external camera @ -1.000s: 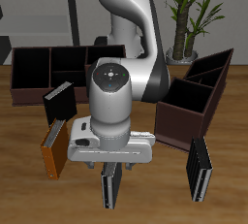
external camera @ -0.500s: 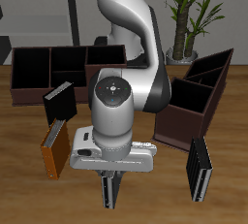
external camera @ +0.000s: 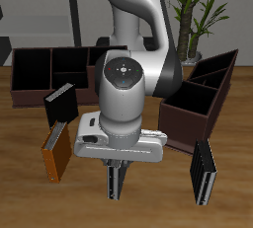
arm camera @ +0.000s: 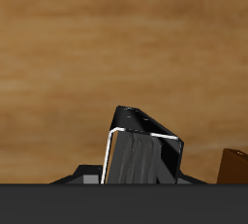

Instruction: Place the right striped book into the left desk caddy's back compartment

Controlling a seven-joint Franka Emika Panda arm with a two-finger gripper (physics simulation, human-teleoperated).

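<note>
My gripper (external camera: pixel 117 165) is shut on the right striped book (external camera: pixel 115 183), a thin dark-grey book with pale stripes. It hangs upright below the hand, above the table near its front edge. In the wrist view the book (arm camera: pixel 143 156) stands between my fingers (arm camera: pixel 89 178). The left desk caddy (external camera: pixel 196 102), dark reddish-brown and set diagonally, stands apart from the gripper, farther back. Its narrow back compartment (external camera: pixel 219 68) is the end cell farthest from the table's front.
An orange book (external camera: pixel 54 154) and a black book (external camera: pixel 59 104) stand beside the arm. A blacker white-striped book (external camera: pixel 203 172) stands in front of the diagonal caddy. A long brown caddy (external camera: pixel 54 72) sits at the back, and a potted plant (external camera: pixel 193 15) behind.
The hand has risen a little and shifted slightly towards the diagonal caddy, with the striped book still in it. The other books have not moved.
</note>
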